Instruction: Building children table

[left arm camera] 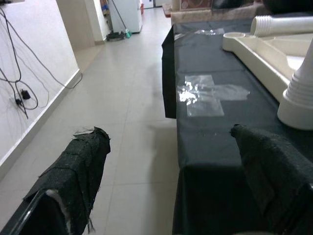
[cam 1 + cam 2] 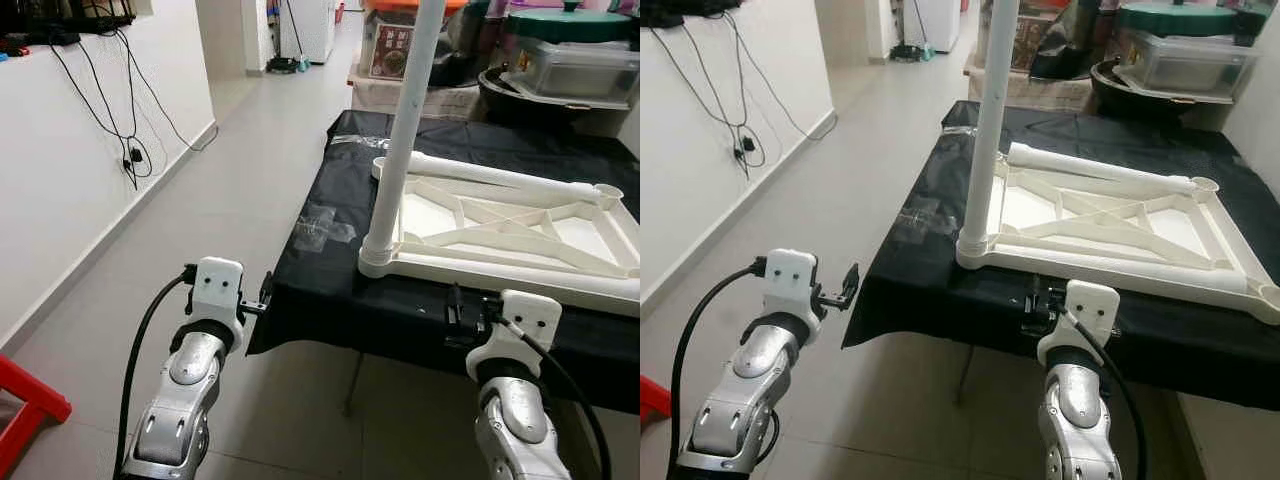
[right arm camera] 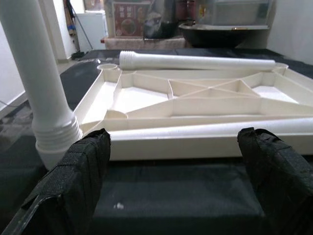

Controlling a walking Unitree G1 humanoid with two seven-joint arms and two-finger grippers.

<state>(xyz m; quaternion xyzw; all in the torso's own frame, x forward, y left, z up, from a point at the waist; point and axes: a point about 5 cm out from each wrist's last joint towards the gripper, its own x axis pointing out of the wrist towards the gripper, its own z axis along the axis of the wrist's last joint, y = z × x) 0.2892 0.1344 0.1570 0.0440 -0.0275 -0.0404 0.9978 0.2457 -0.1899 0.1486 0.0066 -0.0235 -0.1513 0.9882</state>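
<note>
An upside-down white plastic tabletop lies on a table draped in black cloth. One white leg stands upright in its near left corner socket. Two loose legs lie on the tabletop: one along the far side, the other along the near edge. My left gripper is open, hovering just off the table's near left corner with nothing between its fingers. At the table's front edge, below the near loose leg, my right gripper also stands open and empty.
A white wall with hanging cables runs along the left, with tiled floor between it and the table. A red stool stands at the bottom left. Clear tape marks the cloth. Bins and pots crowd the back right.
</note>
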